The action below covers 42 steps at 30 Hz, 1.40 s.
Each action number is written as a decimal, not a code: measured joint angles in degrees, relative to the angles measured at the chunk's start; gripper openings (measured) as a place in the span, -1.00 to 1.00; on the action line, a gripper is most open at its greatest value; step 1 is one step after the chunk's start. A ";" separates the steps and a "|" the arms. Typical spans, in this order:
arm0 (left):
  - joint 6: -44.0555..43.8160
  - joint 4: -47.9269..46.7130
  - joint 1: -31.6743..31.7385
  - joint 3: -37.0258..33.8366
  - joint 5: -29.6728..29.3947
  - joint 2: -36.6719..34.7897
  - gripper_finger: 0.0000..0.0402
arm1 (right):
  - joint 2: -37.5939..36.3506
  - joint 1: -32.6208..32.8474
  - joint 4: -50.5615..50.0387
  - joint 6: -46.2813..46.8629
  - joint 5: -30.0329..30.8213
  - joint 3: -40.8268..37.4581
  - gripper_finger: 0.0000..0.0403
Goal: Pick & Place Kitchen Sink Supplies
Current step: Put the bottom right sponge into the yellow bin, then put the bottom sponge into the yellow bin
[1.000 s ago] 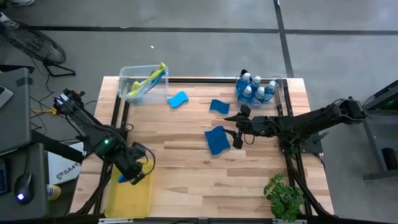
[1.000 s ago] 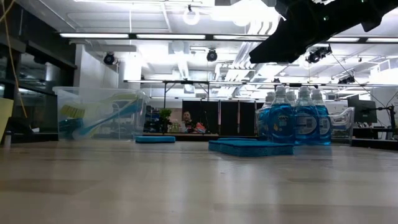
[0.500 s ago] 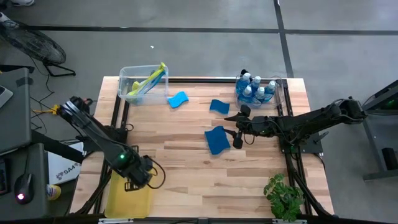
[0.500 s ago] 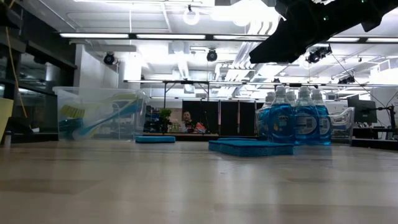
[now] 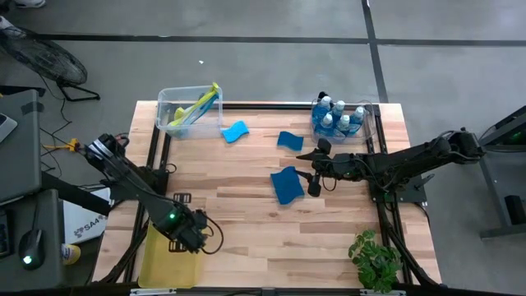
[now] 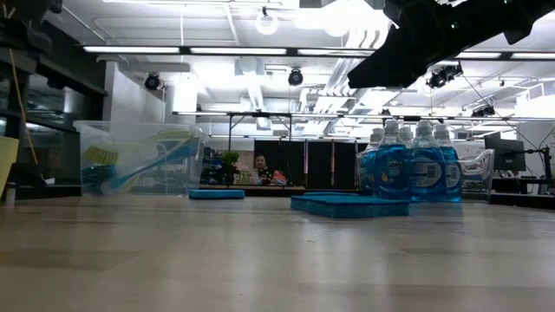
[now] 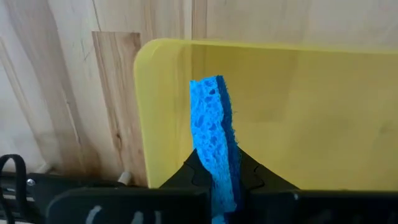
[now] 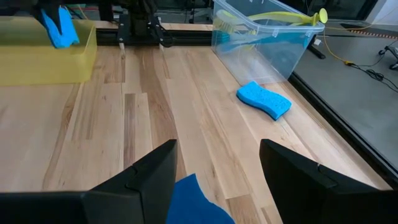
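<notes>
we see the left end effector (image 7: 214,177) over the yellow tray (image 5: 164,263) at the near left corner of the worktop (image 5: 246,214), clamped on a blue sponge (image 7: 212,137) held edge-up above the tray floor. the right end effector (image 5: 311,171) sits mid-worktop with fingers spread, just beside a flat sponge (image 5: 286,186) and holding nothing. two more sponges lie farther back, one (image 5: 235,131) beside the clear bin (image 5: 168,103) with the dish brushes (image 5: 197,105), one (image 5: 289,141) near the soap bottles (image 5: 335,117), which are clustered in a bin at the far right.
</notes>
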 joint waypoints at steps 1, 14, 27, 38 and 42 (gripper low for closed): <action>0.01 0.27 0.00 -0.08 0.07 0.35 -0.97 | 0.00 0.00 0.01 0.00 0.00 0.00 0.10; -0.10 3.21 2.05 -1.28 0.49 2.90 -0.97 | 0.00 0.00 0.02 0.41 -0.39 0.00 0.10; 0.61 3.96 5.22 -1.28 0.51 2.90 -0.89 | 0.02 0.00 0.00 0.42 -1.95 0.00 0.10; 0.44 3.96 5.22 -1.28 1.32 2.90 -0.55 | 0.02 0.00 -0.36 0.42 -2.14 0.00 0.10; -0.23 3.55 5.22 -1.28 3.72 2.90 -0.51 | 0.02 0.00 -0.93 0.42 -2.16 0.00 0.10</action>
